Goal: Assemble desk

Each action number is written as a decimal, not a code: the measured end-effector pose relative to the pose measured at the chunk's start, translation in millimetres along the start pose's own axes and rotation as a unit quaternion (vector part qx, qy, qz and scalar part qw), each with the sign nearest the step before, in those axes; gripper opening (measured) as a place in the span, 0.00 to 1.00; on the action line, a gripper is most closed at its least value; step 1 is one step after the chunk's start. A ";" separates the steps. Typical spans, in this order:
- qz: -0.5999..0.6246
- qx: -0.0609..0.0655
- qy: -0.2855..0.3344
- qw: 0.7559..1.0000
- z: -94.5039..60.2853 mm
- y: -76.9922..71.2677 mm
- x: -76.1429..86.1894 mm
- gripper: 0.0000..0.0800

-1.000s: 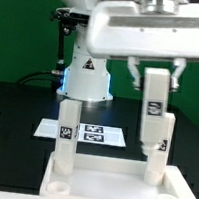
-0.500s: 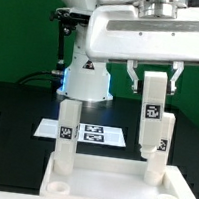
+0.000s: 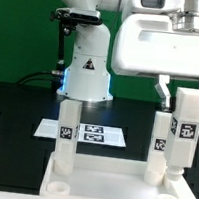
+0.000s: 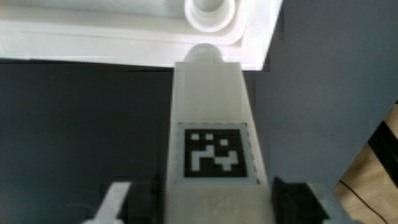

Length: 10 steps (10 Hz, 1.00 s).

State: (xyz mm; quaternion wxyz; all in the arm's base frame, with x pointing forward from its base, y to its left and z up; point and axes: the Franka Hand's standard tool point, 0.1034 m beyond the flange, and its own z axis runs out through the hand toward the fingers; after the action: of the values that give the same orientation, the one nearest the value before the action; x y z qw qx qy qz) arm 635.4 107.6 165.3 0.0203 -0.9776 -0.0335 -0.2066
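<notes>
Your jaws clamp leg (image 3: 190,127) upright, right of frame: held so tip can drop into tabletop (image 3: 104,194) socket (image 4: 212,14).

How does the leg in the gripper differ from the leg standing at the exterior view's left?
The held leg hangs in the air between the fingers of the gripper; the left leg stands planted in the tabletop, untouched. The held leg sits higher than the left leg. Both are white, upright, square-section and tagged.
</notes>
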 end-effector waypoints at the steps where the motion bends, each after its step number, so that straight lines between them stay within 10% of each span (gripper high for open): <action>1: -0.001 0.000 0.000 1.000 0.5 -0.2 -0.3 0.36; 10: -0.018 -0.003 0.005 1.000 25.6 0.1 -16.0 0.36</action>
State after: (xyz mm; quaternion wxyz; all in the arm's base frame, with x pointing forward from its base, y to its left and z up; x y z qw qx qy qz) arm 631.1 107.9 135.4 0.0140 -0.9759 -0.0507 -0.2116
